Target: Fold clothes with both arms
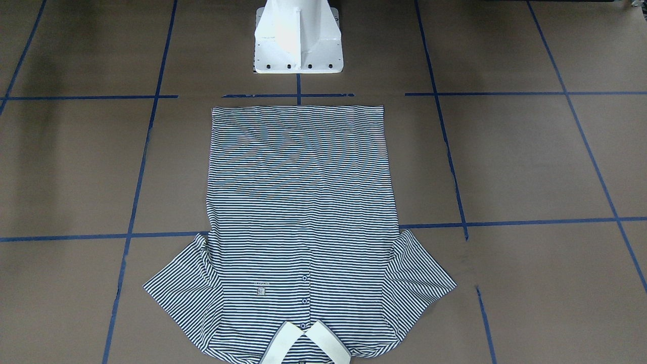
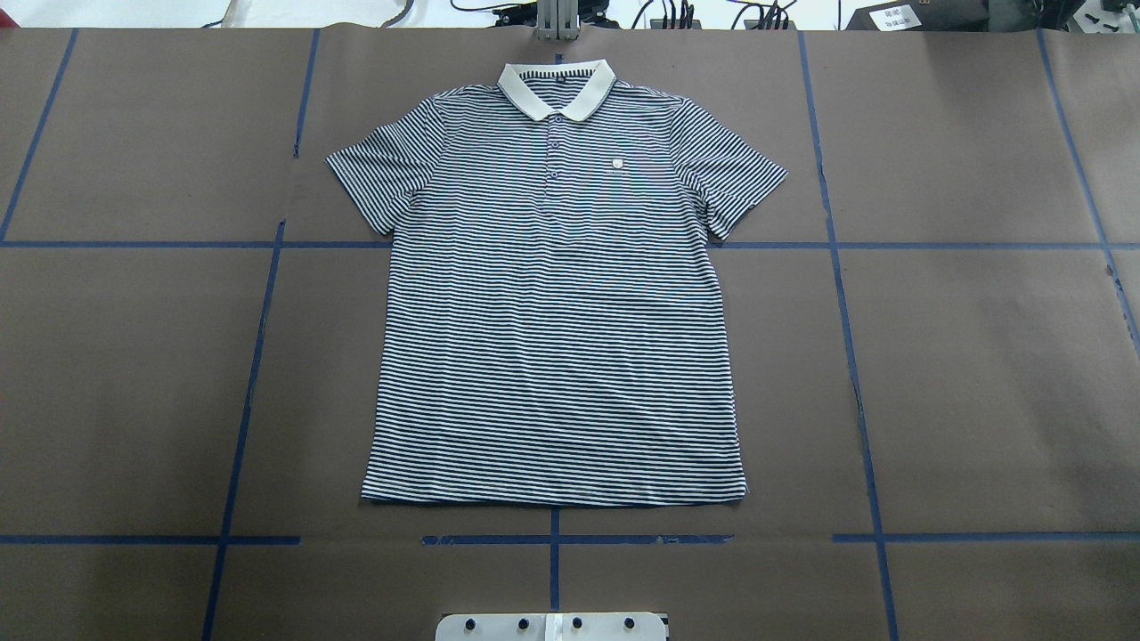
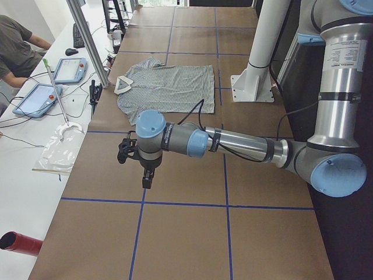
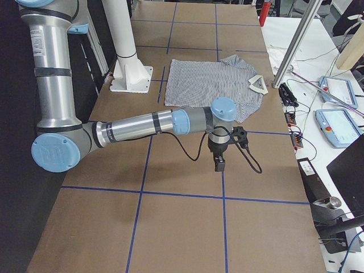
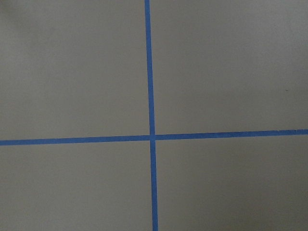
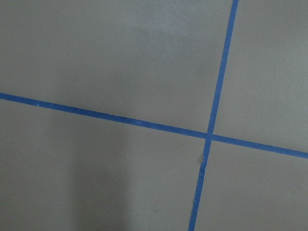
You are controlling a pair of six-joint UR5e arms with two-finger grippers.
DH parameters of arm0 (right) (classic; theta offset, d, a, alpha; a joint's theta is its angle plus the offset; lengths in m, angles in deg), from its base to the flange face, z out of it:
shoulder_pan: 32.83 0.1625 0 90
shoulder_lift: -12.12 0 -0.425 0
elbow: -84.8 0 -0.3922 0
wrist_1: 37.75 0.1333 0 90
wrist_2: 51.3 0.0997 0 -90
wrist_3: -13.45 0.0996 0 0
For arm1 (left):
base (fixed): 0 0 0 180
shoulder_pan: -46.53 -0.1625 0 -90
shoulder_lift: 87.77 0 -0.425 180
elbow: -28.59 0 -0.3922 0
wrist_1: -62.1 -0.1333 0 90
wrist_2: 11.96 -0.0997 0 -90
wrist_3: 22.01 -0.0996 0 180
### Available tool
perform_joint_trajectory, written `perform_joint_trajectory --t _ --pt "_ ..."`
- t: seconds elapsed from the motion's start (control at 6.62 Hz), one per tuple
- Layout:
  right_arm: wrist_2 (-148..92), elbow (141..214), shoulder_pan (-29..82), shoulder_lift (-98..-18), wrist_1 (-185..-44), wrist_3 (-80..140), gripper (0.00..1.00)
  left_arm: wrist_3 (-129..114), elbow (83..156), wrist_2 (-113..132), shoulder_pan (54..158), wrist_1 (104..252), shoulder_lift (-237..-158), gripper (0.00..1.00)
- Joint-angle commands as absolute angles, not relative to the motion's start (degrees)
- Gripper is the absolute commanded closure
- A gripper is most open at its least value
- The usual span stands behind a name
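The shirt (image 2: 552, 312) lies flat, face up mid-table (image 2: 980, 356), hem nearest the base (image 1: 298, 40), seemingly spread for folding; the left gripper (image 3: 148, 178) and right gripper (image 4: 219, 165) hang well apart from it, holding no cloth, how far open I cannot tell.

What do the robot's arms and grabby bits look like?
The left arm and right arm are shiny silver tubes with light blue round joint caps and a black cable. The left end effector and right end effector are small and black.
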State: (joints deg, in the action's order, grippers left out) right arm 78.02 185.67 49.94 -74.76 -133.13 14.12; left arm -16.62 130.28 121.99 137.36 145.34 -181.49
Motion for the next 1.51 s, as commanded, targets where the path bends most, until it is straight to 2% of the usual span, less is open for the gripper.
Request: perform_joint_trajectory --t 0.0,0.45,0.6,0.76,1.06,1.21,1.36 --pt "76.1 185.6 48.6 -76.0 -134.4 14.0 0.00 -24.5 136.6 122.2 137.3 141.8 -178.9 0.00" --pt "83.1 183.9 45.1 -76.4 -127.1 15.5 0.00 -28.5 135.4 122.9 135.1 143.5 -178.7 0.00" --pt "85.7 183.2 42.0 -74.6 -123.7 23.3 0.00 -28.4 132.9 122.9 132.5 150.4 -178.7 0.00" --pt "85.5 179.8 38.1 -70.5 -117.7 32.3 0.00 -28.4 130.9 122.9 131.4 155.6 -178.8 0.00" --pt "80.7 169.7 29.8 -57.6 -104.3 57.7 0.00 -28.3 130.5 124.7 130.6 156.9 -178.8 0.00" --pt "71.4 169.0 26.1 -54.5 -103.1 66.4 0.00 -28.3 130.4 127.6 130.6 157.0 -178.8 0.00" --pt "64.7 165.1 24.0 -50.8 -103.1 71.1 0.01 -28.3 130.6 127.7 130.6 157.0 -178.8 0.00"
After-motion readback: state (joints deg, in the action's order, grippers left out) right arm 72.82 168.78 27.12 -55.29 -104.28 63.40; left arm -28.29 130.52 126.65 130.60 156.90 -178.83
